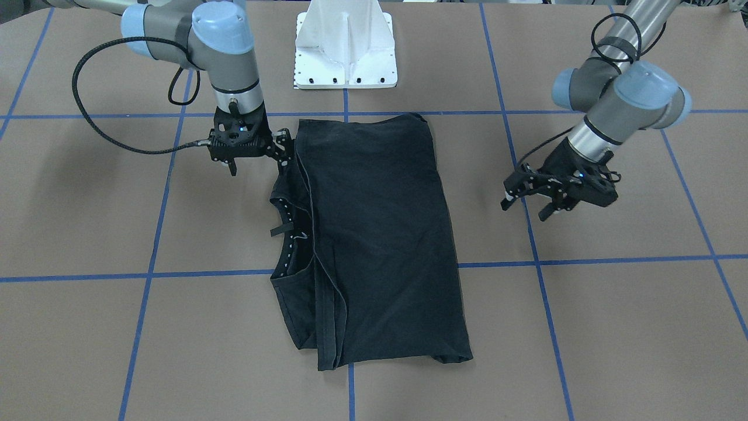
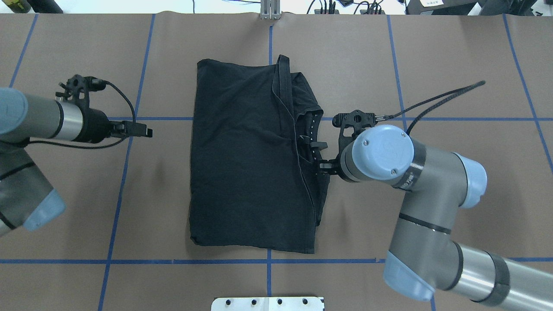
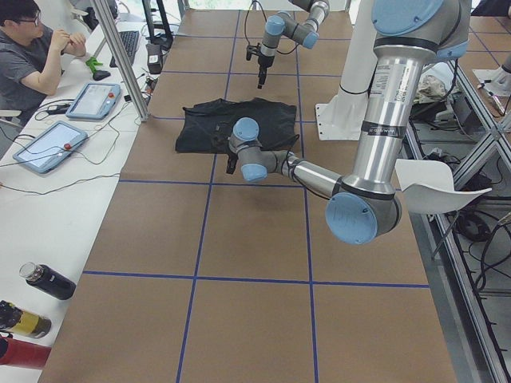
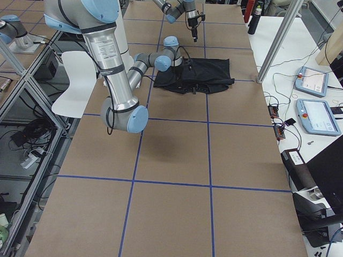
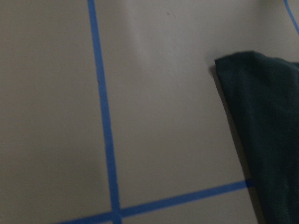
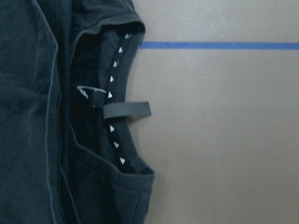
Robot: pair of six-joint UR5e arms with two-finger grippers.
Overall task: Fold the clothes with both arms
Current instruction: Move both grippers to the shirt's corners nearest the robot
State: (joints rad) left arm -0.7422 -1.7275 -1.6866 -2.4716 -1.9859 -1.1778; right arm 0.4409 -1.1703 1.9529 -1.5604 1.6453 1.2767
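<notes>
The black T-shirt (image 1: pixel 374 234) lies flat and folded lengthwise on the brown table, plain back up, and it also shows in the overhead view (image 2: pixel 246 160). Its collar (image 6: pixel 117 126), with small white triangles and a hanging loop, faces my right side. My right gripper (image 1: pixel 284 151) is low beside the shirt's shoulder edge near the collar. It looks open and holds nothing, and it also shows in the overhead view (image 2: pixel 323 165). My left gripper (image 1: pixel 526 206) is open and empty, hovering a short way off the shirt's opposite edge (image 5: pixel 266 140).
The white bolted pedestal base (image 1: pixel 345 47) stands just behind the shirt. Blue tape lines (image 1: pixel 350 272) grid the table. In the left side view an operator (image 3: pixel 32 56) sits at a side bench with tablets (image 3: pixel 48 145) and bottles (image 3: pixel 48 281).
</notes>
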